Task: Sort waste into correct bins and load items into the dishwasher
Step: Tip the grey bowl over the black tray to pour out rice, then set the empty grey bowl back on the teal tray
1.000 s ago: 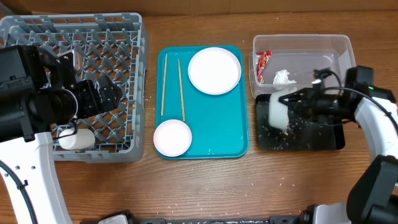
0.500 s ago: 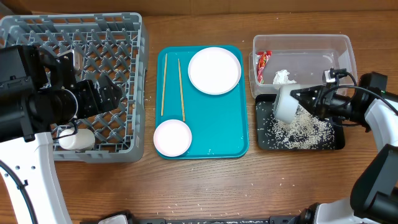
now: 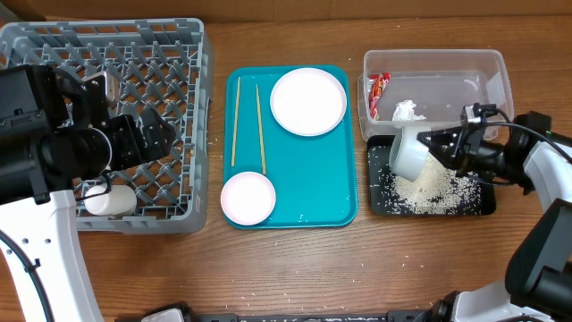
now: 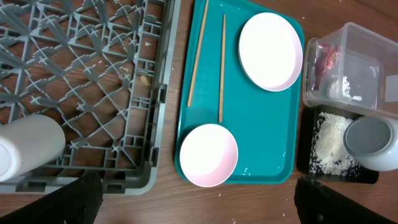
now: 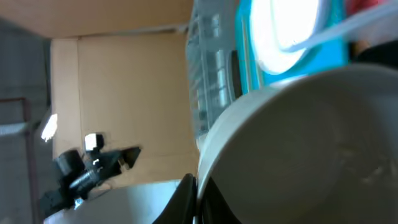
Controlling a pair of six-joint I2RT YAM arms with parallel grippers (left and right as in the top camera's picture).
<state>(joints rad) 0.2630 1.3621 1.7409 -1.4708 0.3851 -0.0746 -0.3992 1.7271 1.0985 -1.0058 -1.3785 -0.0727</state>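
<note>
My right gripper (image 3: 431,143) is shut on the rim of a pale bowl (image 3: 407,155) and holds it tilted over the black tray (image 3: 487,207), where rice (image 3: 435,186) lies in a heap. In the right wrist view the fingers (image 5: 198,200) pinch the bowl (image 5: 311,149). The clear tub (image 3: 500,67) holds the red-and-white wrapper (image 3: 379,89) and the tissue (image 3: 408,112). The plate (image 3: 308,101), the second bowl (image 3: 248,198) and two chopsticks (image 3: 237,121) lie on the teal tray (image 3: 304,174). My left gripper (image 3: 165,136) is open and empty above the grey rack (image 3: 192,107), where the white cup (image 3: 109,201) lies.
Stray rice grains lie on the wood in front of the teal tray (image 4: 280,158). The left wrist view also shows the rack's corner (image 4: 155,180) and the cup (image 4: 25,152). The black tray touches the clear tub's front wall.
The bowl was mouth-down over the black tray. It has since lifted and tilted back, and a heap of rice now lies in the tray. The left arm has not moved.
</note>
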